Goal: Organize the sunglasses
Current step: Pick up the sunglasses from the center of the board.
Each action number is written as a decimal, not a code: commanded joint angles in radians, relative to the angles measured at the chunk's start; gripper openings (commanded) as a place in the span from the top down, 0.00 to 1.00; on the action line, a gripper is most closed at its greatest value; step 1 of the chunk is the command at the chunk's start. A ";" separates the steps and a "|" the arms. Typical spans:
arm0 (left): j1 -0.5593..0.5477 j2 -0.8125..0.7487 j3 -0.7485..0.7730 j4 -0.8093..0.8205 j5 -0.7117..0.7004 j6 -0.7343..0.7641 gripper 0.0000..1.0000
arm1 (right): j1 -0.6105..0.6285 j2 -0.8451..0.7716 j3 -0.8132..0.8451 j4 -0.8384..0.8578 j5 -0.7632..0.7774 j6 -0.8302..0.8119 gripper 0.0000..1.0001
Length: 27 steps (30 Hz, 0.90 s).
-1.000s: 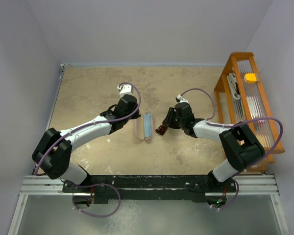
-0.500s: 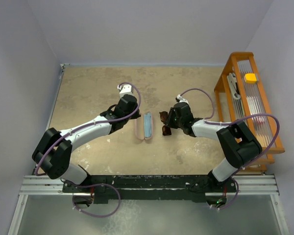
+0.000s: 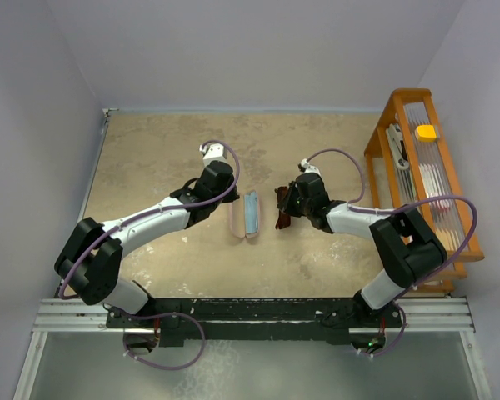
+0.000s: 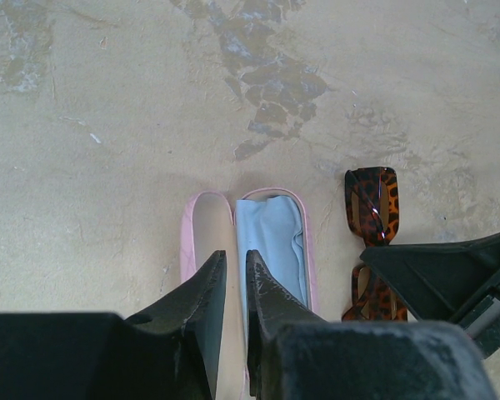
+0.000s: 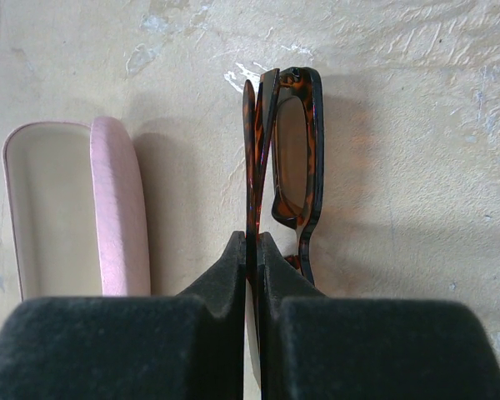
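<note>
Sunglasses (image 3: 282, 210) run near-to-far, parallel to pink case (image 3: 245, 215).

Sunglasses (image 5: 296, 158) look glossy tortoiseshell plastic; the right gripper (image 5: 252, 243) has matt black pads (image 5: 223, 279); left of it, a smooth pink case (image 5: 117, 208).

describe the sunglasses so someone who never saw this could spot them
Go to the middle of the tan table, just right of the open pink case. The sunglasses are there, pinched by the right gripper: the only mottled brown frame with dark lenses.
</note>
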State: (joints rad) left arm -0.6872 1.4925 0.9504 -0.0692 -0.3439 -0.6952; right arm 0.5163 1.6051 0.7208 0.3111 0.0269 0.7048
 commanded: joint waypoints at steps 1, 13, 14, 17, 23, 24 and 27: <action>0.007 -0.003 -0.009 0.017 -0.017 -0.003 0.89 | 0.001 -0.042 0.014 -0.005 -0.008 -0.014 1.00; 0.007 -0.168 -0.194 -0.012 -0.165 -0.091 0.90 | 0.001 -0.141 0.003 -0.034 -0.030 -0.039 1.00; 0.008 -0.167 -0.206 -0.010 -0.161 -0.099 0.90 | 0.001 -0.147 0.005 -0.036 -0.031 -0.040 1.00; 0.006 -0.151 -0.241 0.023 -0.136 -0.115 0.90 | 0.001 -0.161 0.008 -0.033 -0.035 -0.052 1.00; 0.007 -0.093 -0.280 0.117 -0.097 -0.130 0.92 | 0.002 -0.186 0.031 -0.065 -0.077 -0.063 1.00; 0.006 -0.082 -0.282 0.129 -0.094 -0.127 0.92 | 0.002 -0.191 0.031 -0.067 -0.079 -0.062 1.00; 0.007 -0.043 -0.288 0.182 -0.069 -0.117 0.95 | 0.006 -0.196 0.045 -0.074 -0.106 -0.061 1.00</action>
State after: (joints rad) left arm -0.6872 1.4162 0.6678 -0.0067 -0.4412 -0.8024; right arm 0.5163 1.4506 0.7197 0.2409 -0.0307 0.6609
